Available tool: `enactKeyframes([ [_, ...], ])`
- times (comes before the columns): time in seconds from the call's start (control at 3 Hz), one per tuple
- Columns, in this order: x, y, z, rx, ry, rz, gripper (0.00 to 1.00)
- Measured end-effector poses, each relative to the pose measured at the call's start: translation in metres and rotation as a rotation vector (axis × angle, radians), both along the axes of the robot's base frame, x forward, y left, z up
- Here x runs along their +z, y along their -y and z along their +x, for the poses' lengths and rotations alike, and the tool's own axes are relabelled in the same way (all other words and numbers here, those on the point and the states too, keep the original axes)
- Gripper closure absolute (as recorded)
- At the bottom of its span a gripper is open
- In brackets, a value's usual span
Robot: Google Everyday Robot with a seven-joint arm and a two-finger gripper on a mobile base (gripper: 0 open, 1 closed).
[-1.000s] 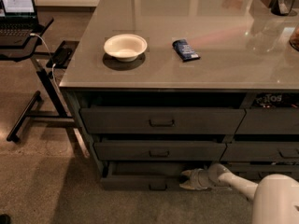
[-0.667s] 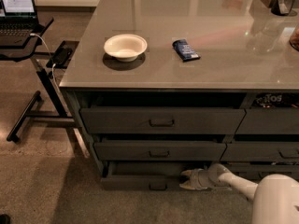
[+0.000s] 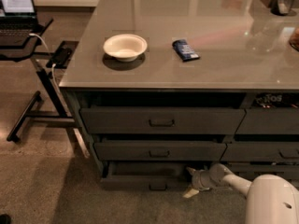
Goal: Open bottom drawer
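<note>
The bottom drawer [image 3: 140, 182] is low down under the table [image 3: 219, 73], right by the floor. It sticks out a bit. The tool [image 3: 188, 182] is at the drawer's right end, with its two fingers spread apart. A white arm [image 3: 236, 181] reaches in from the right. Two bigger drawers [image 3: 161, 121] sit above. On the table are a white bowl [image 3: 125, 46] and a blue packet [image 3: 185, 50]. A laptop [image 3: 17, 3] stands off to the left.

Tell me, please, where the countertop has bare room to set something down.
Free: countertop behind the bowl, and right of the blue packet. Far right corner is crowded. The gripper is low, at the bottom drawer.
</note>
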State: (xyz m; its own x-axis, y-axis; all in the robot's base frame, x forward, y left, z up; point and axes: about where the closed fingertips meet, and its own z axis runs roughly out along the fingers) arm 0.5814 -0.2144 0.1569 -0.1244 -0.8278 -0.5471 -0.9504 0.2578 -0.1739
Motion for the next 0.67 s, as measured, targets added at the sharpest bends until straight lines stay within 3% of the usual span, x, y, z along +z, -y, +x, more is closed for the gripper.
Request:
enactKeyframes([
  [0.33,-0.0177,0.0128,-0.0052,-0.005,-0.054,-0.026,0.35],
  [0.67,-0.0114,0.013,-0.0048,-0.005,-0.054,-0.026,0.58],
])
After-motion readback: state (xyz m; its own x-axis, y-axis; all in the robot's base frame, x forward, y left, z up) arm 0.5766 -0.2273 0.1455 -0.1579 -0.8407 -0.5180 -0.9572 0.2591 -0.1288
